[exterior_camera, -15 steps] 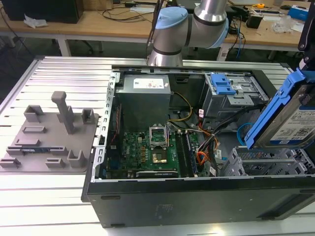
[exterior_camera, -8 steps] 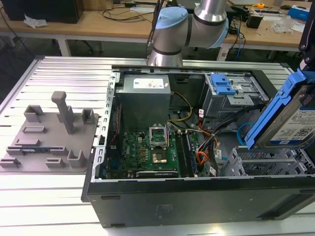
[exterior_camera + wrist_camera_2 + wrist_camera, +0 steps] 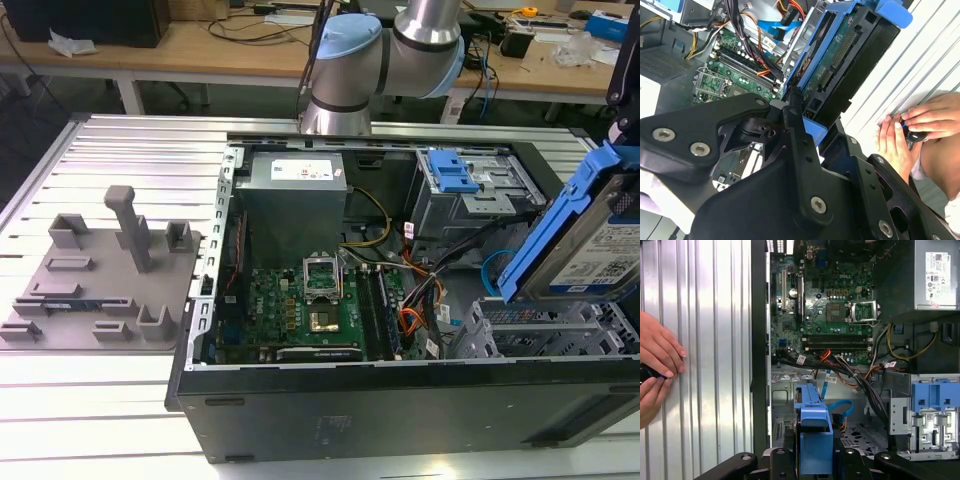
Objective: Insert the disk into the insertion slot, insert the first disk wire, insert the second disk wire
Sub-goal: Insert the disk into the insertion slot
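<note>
The black, multi-link end effector (image 3: 802,119) is clamped on one end of the disk (image 3: 598,250), a flat silver rectangular hard drive with a white label, framed in a bright blue plastic carrier. The disk hangs steeply tilted, clear of any bay. Just below it lies the insertion slot (image 3: 535,328), a wide, low bay in light-grey perforated sheet metal, with nothing in it yet.

With the hold at one end only, the disk could likely pivot or slip if its free corner struck the bay's rim. The tilt makes such a catch plausible.

Beside the slot, a black-and-orange cable bundle (image 3: 865,387) and a looped light-blue cable (image 3: 842,407) trail inside the open black computer case (image 3: 400,410) — either could be pinched or block the entry.

Further out, a person's hands (image 3: 657,357) rest on the ribbed aluminium table (image 3: 710,340) beside the case — near enough that a wide swing might reach them.
</note>
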Action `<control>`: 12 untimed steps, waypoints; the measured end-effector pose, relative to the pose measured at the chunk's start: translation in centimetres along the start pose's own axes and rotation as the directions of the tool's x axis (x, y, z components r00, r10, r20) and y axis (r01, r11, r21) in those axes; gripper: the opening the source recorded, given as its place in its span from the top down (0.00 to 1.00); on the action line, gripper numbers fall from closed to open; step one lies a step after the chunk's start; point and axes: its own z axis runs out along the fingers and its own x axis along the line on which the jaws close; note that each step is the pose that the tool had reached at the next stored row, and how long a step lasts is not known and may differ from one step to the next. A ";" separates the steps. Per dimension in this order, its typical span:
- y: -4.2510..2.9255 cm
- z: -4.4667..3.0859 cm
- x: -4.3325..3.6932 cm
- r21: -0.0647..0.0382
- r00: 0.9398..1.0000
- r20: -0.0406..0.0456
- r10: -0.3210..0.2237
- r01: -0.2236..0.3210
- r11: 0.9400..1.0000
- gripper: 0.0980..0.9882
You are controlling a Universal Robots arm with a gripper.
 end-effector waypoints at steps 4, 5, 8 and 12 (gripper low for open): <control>0.00 0.36 -0.50 0.000 1.000 0.000 0.000 0.000 1.000 0.70; 0.01 0.44 -0.62 0.000 1.000 0.000 0.000 0.000 1.000 0.70; 0.01 0.67 -0.75 0.000 1.000 0.000 0.000 0.000 1.000 0.70; 0.02 1.06 -0.76 -0.001 1.000 0.000 0.000 0.000 1.000 0.70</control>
